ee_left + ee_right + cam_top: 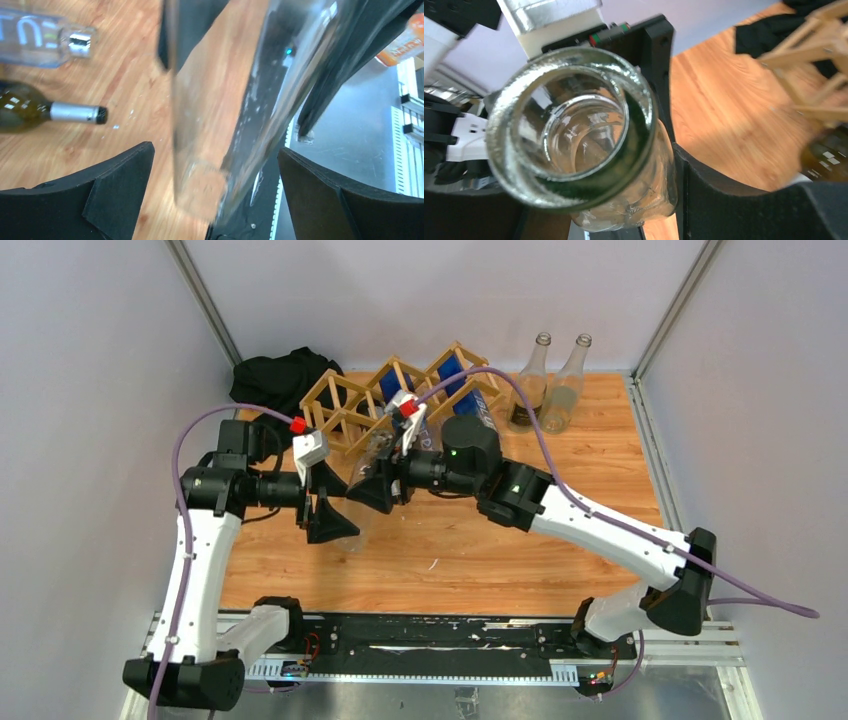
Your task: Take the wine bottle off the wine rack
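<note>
Held in the right gripper: the bottle, clear glass, pinched at its upper end between closed-in fingers. Already out of the rack, hanging in front of it over the worktop, touching neither as far as can be told.

One end turned up, body running down across the right gripper's fingers, between the two grippers. Long axis therefore roughly crosswise to the right gripper and roughly upright. Exact tilt hard to read from above, with the glass nearly lost against the wood.

Spread wide, the left gripper, one finger on either side of the bottle's far end. Clear gap on both sides in the left wrist view, no contact seen. Nearer of the two for a second hold: the left, facing the right gripper almost head-on, with the bottle standing crosswise to its opening.

Judged as a handover or set-down stage, with the removal itself looking done. Next move likely to hinge on closing squarely across the body, or on lowering along that axis. Some risk of swing or slip, given slick glass and a hold so near the neck.
</note>
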`<state>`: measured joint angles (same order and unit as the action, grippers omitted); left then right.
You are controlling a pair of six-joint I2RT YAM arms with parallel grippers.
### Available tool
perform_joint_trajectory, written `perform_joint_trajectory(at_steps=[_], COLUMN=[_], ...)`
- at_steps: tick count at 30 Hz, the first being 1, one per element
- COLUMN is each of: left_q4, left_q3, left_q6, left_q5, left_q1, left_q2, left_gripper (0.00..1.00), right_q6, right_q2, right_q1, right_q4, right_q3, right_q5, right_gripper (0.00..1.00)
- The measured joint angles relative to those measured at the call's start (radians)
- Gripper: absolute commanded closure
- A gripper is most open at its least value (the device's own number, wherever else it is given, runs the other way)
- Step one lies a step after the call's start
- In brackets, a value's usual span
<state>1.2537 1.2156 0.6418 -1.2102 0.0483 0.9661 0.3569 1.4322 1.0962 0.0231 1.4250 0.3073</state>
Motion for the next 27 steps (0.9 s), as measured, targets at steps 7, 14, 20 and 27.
perform_joint_trajectory(at_steps=[7, 14, 20, 27], left_q4=[-0.003, -0.008, -0.015, -0.018], left_q3=[0.120, 0.245, 0.284, 0.284], left_q6=[-0.067, -0.111, -0.145, -0.156], left_q5=[0.215, 0.443, 0.561, 0.599], left_q1=[0.000, 0.000, 0.000, 0.000], left_q2=[0.123, 0.190, 0.245, 0.260], left_gripper=[0.00, 0.00, 0.00, 0.00], right_q6=[-0.040, -0.097, -0.125, -0.147], right_q2=[-0.163, -0.311, -0.333, -0.320], right_q1=[-0.118, -0.284, -0.476, -0.600], right_q4=[-0.171, -0.355, -0.481, -0.549], right_q3=[-0.068, -0.113, -0.128, -0.141], right_q5=[-0.116, -0.310, -0.455, -0.552], right_gripper=[1.00, 1.00, 1.00, 1.00])
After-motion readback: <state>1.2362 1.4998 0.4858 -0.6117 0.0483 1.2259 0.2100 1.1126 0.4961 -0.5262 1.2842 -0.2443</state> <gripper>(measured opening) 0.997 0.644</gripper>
